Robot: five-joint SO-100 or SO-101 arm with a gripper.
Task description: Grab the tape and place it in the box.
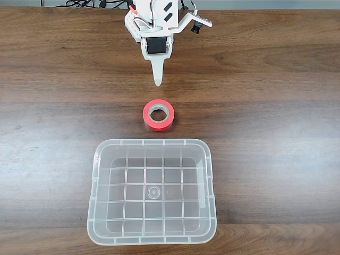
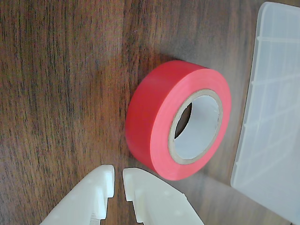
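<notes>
- Box [image 1: 152,235] nearest in fixed view, bottom centre on wood table [image 1: 48,133]; clear plastic, rounded corners, rim all round, square grid on base.
- Nothing inside box but its own grid & a small round mark mid-base.
- Tape [image 1: 158,115] just beyond box's far rim, near but not touching; lying flat, hole facing up, red-orange w/ grey-beige core.
- Gripper [image 1: 158,79] past the tape, top centre of fixed view, white; pointed finger aimed down-frame at roll, tip near it, apart from it.
- Black motor block set in white arm [image 1: 159,32] above the finger; wires at top edge.
- Wrist view: gripper [image 2: 118,180] coming in from bottom edge, fingers [image 2: 101,190] nearly together, only a slim gap, nothing between them.
- Wrist view: tape [image 2: 157,122] just past fingertips, right of centre, not touched; core & inner hole seen from an angle.
- Wrist view: box [image 2: 276,117] along right edge, beside roll w/ strip of bare table [image 2: 61,84] between.
- Table dark brown, long grain lines.
</notes>
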